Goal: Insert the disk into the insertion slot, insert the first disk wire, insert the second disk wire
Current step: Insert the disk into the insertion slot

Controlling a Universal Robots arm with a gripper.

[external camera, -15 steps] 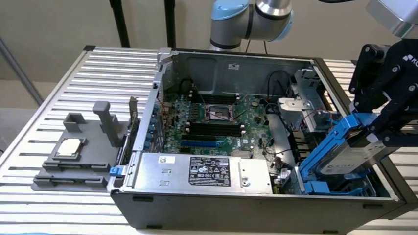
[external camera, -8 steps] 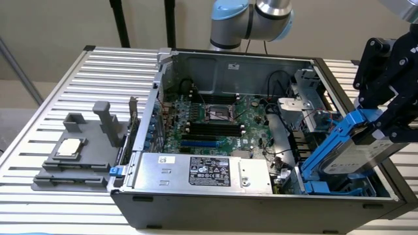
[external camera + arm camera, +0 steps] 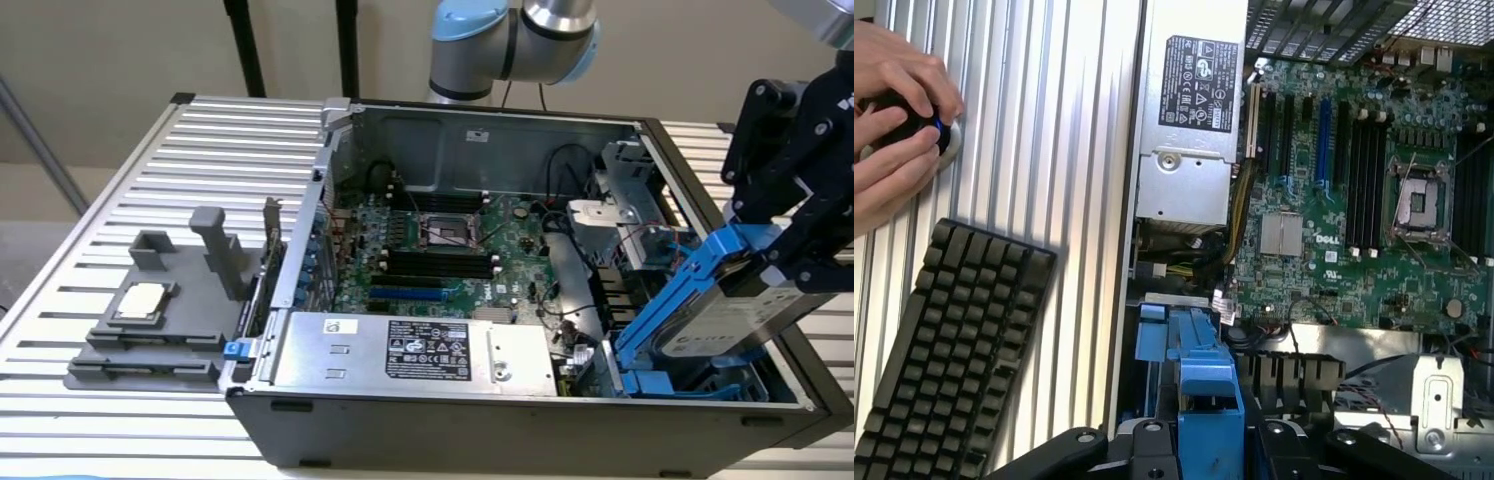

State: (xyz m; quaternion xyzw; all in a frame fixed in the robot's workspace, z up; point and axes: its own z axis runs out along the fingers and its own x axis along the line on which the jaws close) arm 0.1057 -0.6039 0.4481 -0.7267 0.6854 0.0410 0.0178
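End effector [image 3: 790, 262] clamped on disk [image 3: 731, 318]; disk's long axis slants down, lower end at insertion slot [image 3: 663, 384] mouth.

A black gripper [image 3: 790, 262] hangs tilted over the computer case [image 3: 534, 425], at the case's end on the exterior view's right, its jaws clamped on the disk [image 3: 731, 322]. The arm [image 3: 518, 40], grey with pale-blue joint caps, rises behind the case's far wall.
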